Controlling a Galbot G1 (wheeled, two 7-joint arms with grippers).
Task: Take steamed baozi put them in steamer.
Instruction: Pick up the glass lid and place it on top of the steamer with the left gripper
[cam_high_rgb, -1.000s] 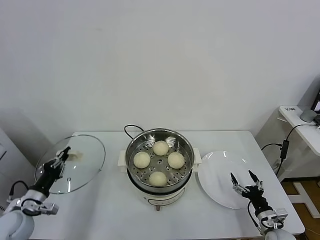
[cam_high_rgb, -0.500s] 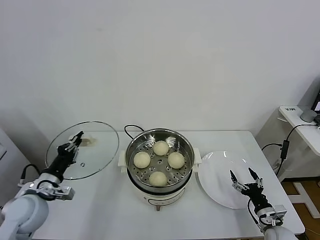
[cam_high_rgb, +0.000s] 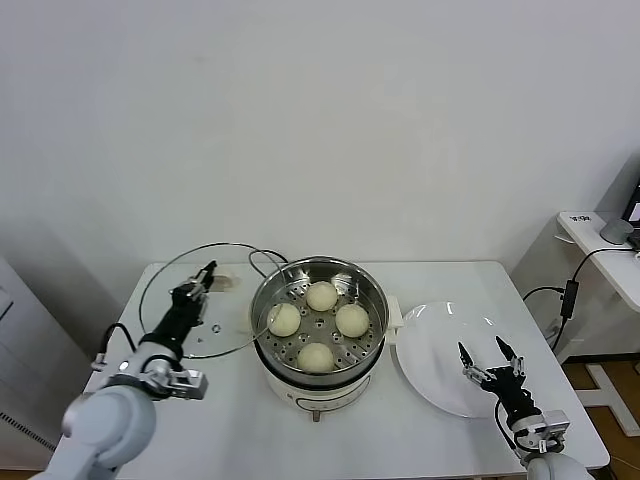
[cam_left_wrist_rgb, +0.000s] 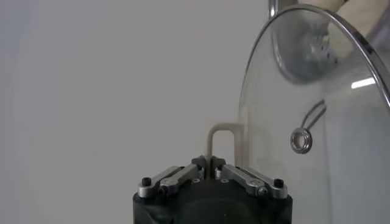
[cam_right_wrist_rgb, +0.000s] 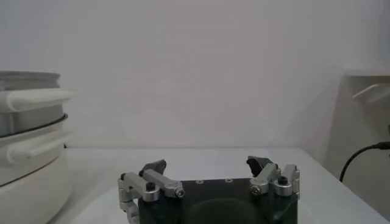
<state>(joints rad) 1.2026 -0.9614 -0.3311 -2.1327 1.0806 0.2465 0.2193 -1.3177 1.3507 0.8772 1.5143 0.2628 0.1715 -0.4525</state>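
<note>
Several pale round baozi (cam_high_rgb: 321, 295) lie on the perforated tray inside the shiny steamer (cam_high_rgb: 378, 300) at the table's middle. My left gripper (cam_high_rgb: 206, 271) is shut on the white handle (cam_left_wrist_rgb: 222, 131) of a round glass lid (cam_high_rgb: 230, 320). It holds the lid tilted just left of the steamer, with the lid's edge overlapping the steamer's left rim. My right gripper (cam_high_rgb: 490, 358) hangs open and empty over the near edge of the white plate (cam_high_rgb: 440, 330). In the right wrist view the steamer's side (cam_right_wrist_rgb: 30, 115) stands off to one side of the open gripper (cam_right_wrist_rgb: 207, 165).
The steamer's black cord (cam_high_rgb: 262, 256) loops behind it. The white table (cam_high_rgb: 220, 420) ends close to my right arm. A side desk (cam_high_rgb: 600, 240) with a hanging cable (cam_high_rgb: 570, 290) stands beyond the table's right edge.
My left arm has carried the glass lid rightward and further back, from the table's left edge to the steamer's left rim. The right gripper has stayed in place.
</note>
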